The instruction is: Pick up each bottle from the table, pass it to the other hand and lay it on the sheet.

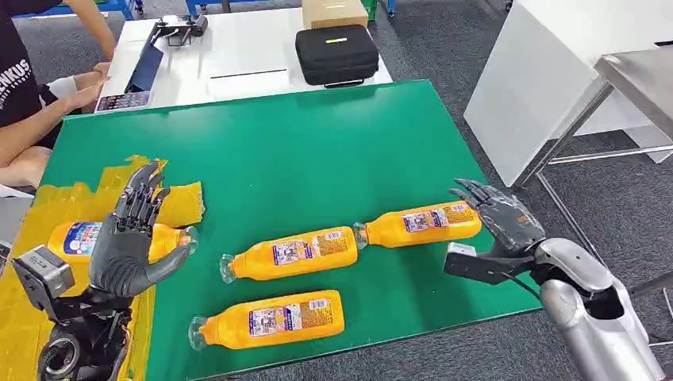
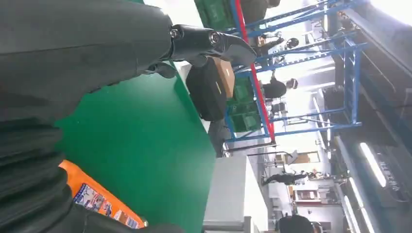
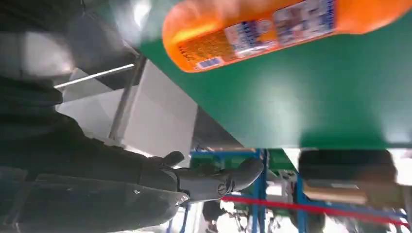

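Right hand (image 1: 501, 216) spread wide, empty, at base of bottle (image 1: 421, 224) nr table (image 1: 317, 143) right edge. Left hand (image 1: 131, 230) wide, empty. Bottle likely full, slick, rigid; grip mid-body.

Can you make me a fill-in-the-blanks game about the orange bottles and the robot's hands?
1. The number of orange bottles lying on the bare green table is ____.
2. One bottle already lies on the ____ sheet.
3. The robot's right hand is near the end of a bottle, and its fingers are ____.
4. The black case rests on the ____ table.

Missing words: three; yellow; open; white
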Motion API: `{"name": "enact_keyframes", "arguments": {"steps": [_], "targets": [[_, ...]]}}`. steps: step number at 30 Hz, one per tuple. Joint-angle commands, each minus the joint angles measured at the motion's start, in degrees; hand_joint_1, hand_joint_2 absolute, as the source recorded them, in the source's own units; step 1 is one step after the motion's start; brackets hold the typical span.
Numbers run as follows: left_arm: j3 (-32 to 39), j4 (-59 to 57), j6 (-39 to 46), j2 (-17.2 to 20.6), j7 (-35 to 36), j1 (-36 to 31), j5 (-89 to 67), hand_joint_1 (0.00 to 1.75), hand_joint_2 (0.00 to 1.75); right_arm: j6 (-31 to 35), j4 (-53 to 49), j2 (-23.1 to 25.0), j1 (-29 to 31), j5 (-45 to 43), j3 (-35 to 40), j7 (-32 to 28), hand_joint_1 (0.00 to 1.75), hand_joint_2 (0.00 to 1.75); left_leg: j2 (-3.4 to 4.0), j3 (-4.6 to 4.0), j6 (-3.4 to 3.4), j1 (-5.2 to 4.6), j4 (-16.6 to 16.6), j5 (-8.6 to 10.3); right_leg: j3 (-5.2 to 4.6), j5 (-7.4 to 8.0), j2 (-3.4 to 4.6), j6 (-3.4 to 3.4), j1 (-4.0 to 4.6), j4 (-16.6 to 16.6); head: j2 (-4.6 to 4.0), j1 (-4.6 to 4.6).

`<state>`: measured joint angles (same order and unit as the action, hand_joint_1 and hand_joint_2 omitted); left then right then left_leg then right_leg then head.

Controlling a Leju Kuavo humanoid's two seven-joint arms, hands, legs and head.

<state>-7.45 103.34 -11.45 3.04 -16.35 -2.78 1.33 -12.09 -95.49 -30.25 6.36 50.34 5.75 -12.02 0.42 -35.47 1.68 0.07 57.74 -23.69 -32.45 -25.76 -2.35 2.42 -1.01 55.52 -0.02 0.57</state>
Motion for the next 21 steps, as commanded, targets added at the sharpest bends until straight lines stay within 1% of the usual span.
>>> {"name": "enact_keyframes", "arguments": {"steps": [1, 2, 3, 4, 5, 6, 7, 10, 11, 12, 13, 14, 15, 21], "targets": [[-2.5, -6.3, 0.5, 0.2, 0.4, -2.5, 1.4, 0.0, 1.75, -4.4, 18.2, -3.0, 10.1, -3.6, 3.9, -0.1, 0.0, 1.75, -0.06, 0.27, -0.04, 0.01, -0.1, -0.01, 0.32, -0.02, 0.11, -0.09, 0.0, -0.1, 0.0, -0.04], [-2.7, -6.5, 0.5, 0.2, 0.4, -2.7, 1.5, 0.0, 1.75, -4.8, 19.1, -3.0, 10.6, -3.6, 4.2, 0.1, 0.0, 1.75, -0.08, 0.41, -0.06, 0.02, -0.1, -0.03, 0.49, -0.05, 0.14, -0.13, 0.0, -0.2, 0.0, 0.0], [-2.9, -6.7, 0.4, 0.1, 0.5, -3.0, 1.9, 0.0, 1.75, -5.9, 21.4, -3.1, 11.8, -3.6, 5.4, 0.3, 0.0, 1.75, -0.02, 0.3, -0.03, 0.03, -0.1, -0.02, 0.36, -0.02, 0.13, -0.1, 0.01, -0.1, 0.0, 0.0], [-3.1, -6.9, 0.3, 0.0, 0.6, -3.3, 2.2, 0.0, 1.75, -6.1, 23.7, -3.4, 13.3, -3.4, 6.7, 0.4, 0.0, 1.75, 0.0, 0.41, -0.05, 0.02, -0.1, -0.05, 0.47, -0.03, 0.19, -0.11, 0.0, -0.2, 0.0, 0.0], [-3.3, -7.0, 0.2, 0.0, 0.7, -3.6, 2.4, 0.0, 1.75, -6.6, 25.4, -4.0, 14.4, -3.4, 8.2, 0.4, 0.0, 1.75, 0.02, 0.28, -0.03, 0.03, -0.1, -0.02, 0.33, 0.03, 0.14, -0.05, 0.02, -0.1, 0.0, 0.0], [-3.4, -7.0, 0.3, 0.0, 0.9, -3.8, 2.4, 0.0, 1.75, -6.8, 27.2, -4.1, 15.6, -3.3, 9.5, 0.4, 0.0, 1.75, 0.05, 0.42, -0.06, 0.03, -0.1, -0.06, 0.48, 0.0, 0.23, -0.08, 0.01, -0.2, 0.0, 0.02], [-3.4, -6.9, 0.7, 0.2, 1.1, -3.7, 2.6, 0.0, 1.75, -6.9, 29.7, -3.9, 17.4, -3.2, 11.1, 0.3, 0.0, 1.75, 0.03, 0.24, -0.03, 0.03, 0.0, -0.02, 0.3, 0.03, 0.14, -0.04, 0.03, -0.1, 0.0, 0.0], [-3.2, -7.3, 1.3, 0.8, 1.0, -3.1, 3.1, 0.0, 1.75, -6.2, 36.8, -2.5, 23.3, -3.4, 16.2, 0.0, 0.0, 1.75, 0.19, 0.39, -0.05, 0.03, -0.1, -0.06, 0.4, 0.04, 0.34, -0.08, 0.03, -0.1, 0.0, 0.0], [-3.1, -7.4, 1.3, 0.8, 1.0, -3.1, 3.1, 0.0, 1.75, -6.2, 37.0, -2.2, 23.6, -3.3, 16.5, 0.1, 0.0, 1.75, 0.21, 0.48, -0.07, 0.03, -0.1, -0.08, 0.48, 0.03, 0.41, -0.1, 0.02, -0.2, 0.0, 0.02], [-3.1, -7.5, 1.3, 0.8, 0.9, -3.0, 3.1, 0.0, 1.75, -6.0, 37.6, -1.9, 24.0, -3.4, 16.9, 0.1, 0.0, 1.75, 0.23, 0.39, -0.05, 0.01, -0.1, -0.05, 0.38, 0.06, 0.4, -0.07, 0.01, -0.1, 0.0, 0.0], [-3.1, -7.5, 1.3, 0.8, 0.9, -3.0, 3.1, 0.0, 1.75, -6.0, 37.6, -1.9, 24.0, -3.4, 16.9, 0.1, 0.0, 1.75, 0.13, 0.26, -0.03, 0.03, -0.1, -0.01, 0.28, 0.06, 0.26, -0.04, 0.04, -0.1, 0.0, 0.02], [-2.9, -7.5, 1.5, 0.7, 0.8, -3.0, 3.3, 0.0, 1.75, -5.8, 38.7, -1.5, 24.7, -4.0, 17.4, -0.2, 0.0, 1.75, 0.13, 0.37, -0.06, 0.04, -0.1, -0.03, 0.38, 0.04, 0.32, -0.08, 0.04, -0.1, 0.02, 0.0], [-2.9, -7.5, 1.4, 0.6, 0.8, -2.9, 3.3, 0.0, 1.75, -5.8, 40.2, -0.8, 25.7, -4.5, 18.8, -0.4, 0.0, 1.75, 0.06, 0.3, -0.04, 0.02, -0.1, 0.0, 0.31, 0.03, 0.2, -0.05, 0.03, -0.1, 0.0, 0.02], [-2.9, -7.5, 1.4, 0.6, 0.8, -2.9, 3.3, 0.0, 1.75, -5.8, 40.2, -0.8, 25.7, -4.5, 18.8, -0.4, 0.0, 1.75, 0.07, 0.35, -0.05, 0.02, -0.1, -0.01, 0.36, 0.03, 0.23, -0.07, 0.02, -0.1, 0.0, 0.02]]}}
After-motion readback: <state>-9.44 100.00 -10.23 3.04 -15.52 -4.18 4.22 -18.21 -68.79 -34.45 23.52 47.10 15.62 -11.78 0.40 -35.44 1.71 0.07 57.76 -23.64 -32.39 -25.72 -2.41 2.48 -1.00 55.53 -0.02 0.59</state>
